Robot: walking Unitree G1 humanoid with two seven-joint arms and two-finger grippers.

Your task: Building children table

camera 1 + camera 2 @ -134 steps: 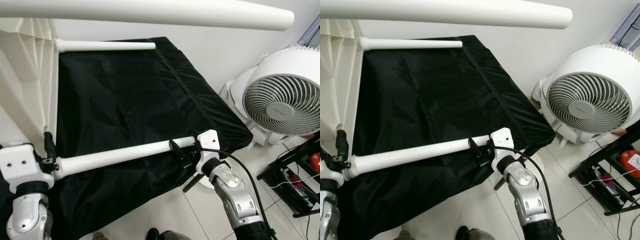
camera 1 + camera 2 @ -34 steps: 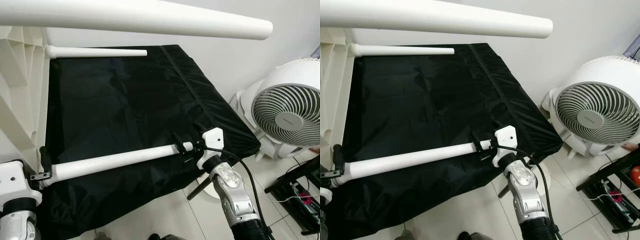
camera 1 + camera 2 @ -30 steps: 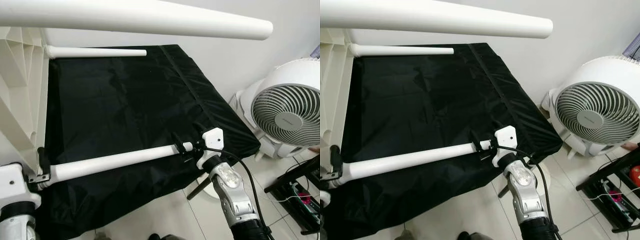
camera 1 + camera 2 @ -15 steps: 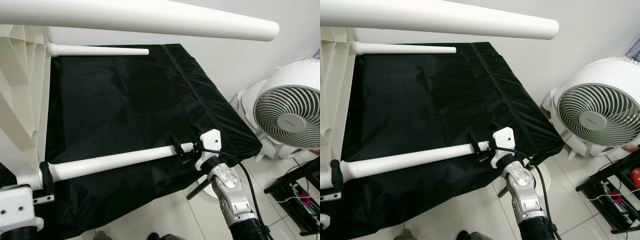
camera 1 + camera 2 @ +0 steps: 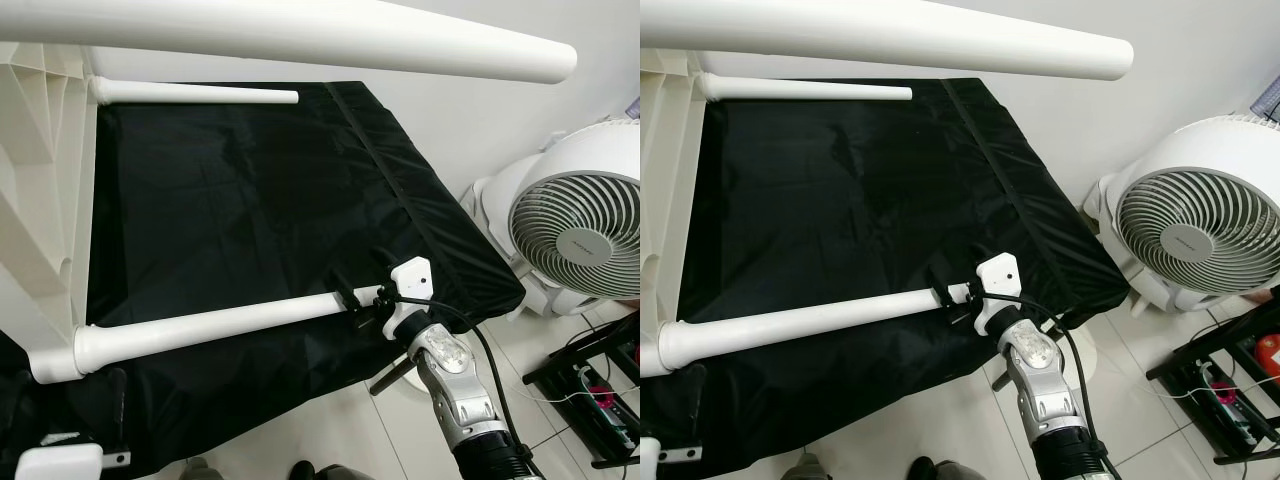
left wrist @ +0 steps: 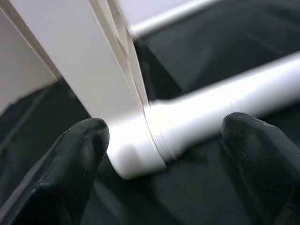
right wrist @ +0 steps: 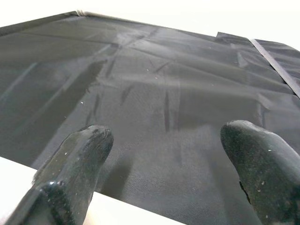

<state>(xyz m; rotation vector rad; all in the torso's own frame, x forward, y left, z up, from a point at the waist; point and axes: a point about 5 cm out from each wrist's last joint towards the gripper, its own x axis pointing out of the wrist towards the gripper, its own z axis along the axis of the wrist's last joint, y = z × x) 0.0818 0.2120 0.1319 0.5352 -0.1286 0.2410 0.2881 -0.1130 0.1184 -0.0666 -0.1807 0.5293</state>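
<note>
A white children's table lies on its side on a black cloth [image 5: 250, 200], its top [image 5: 40, 200] standing at the left. Three white legs stick out of it: one overhead [image 5: 300, 40], one at the far edge [image 5: 195, 94], and a near leg [image 5: 220, 325] whose base sits in a corner socket [image 6: 133, 150]. My right gripper [image 5: 362, 300] is at the near leg's free end, its fingers [image 7: 82, 154] spread wide, one of them across the leg. My left gripper [image 5: 115, 400] hangs open in front of the leg's base, touching nothing.
A white round fan [image 5: 580, 235] stands on the tiled floor to the right of the cloth. A black rack with a cable strip [image 5: 590, 390] sits at the far right. The wall runs behind the cloth. A dark shoe tip [image 5: 300, 468] shows at the bottom edge.
My left gripper has let go of the near leg's base and pulled back from it. My right gripper stays at the leg's free end. The view has shifted slightly.
</note>
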